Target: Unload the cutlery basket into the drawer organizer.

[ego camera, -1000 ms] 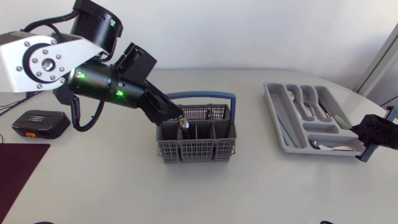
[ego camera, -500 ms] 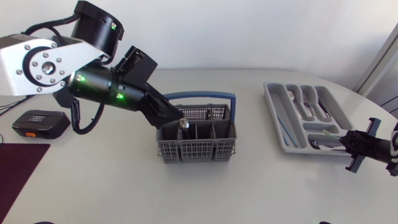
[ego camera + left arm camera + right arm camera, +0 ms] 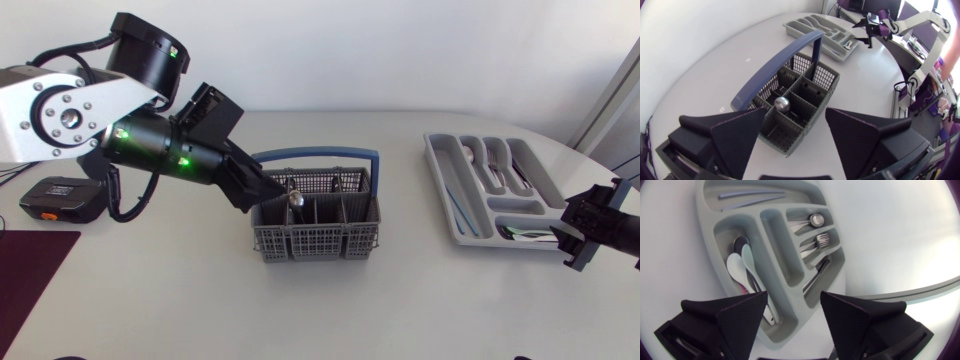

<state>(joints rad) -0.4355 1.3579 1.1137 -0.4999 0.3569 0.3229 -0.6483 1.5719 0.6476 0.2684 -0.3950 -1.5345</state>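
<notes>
The grey cutlery basket (image 3: 315, 228) with a blue handle (image 3: 318, 156) stands mid-table. A metal spoon (image 3: 296, 200) stands upright in one of its cells. My left gripper (image 3: 268, 188) hangs open at the basket's left rim; in the left wrist view its fingers (image 3: 735, 135) flank the basket (image 3: 790, 95) and the spoon's bowl (image 3: 782, 104). The grey drawer organizer (image 3: 452, 200) lies at the right and holds forks, knives and spoons. My right gripper (image 3: 575, 236) is open just off its near right corner. In the right wrist view it (image 3: 793, 296) hovers empty above the pale spoons (image 3: 742, 272).
A black box (image 3: 62, 200) lies near the table's left edge. A dark red mat (image 3: 30, 275) covers the front left corner. The table's curved right edge runs just behind my right gripper.
My right gripper has gone from shut to open and drawn back a little from the organizer's front compartment. My left arm has shifted slightly left over the basket.
</notes>
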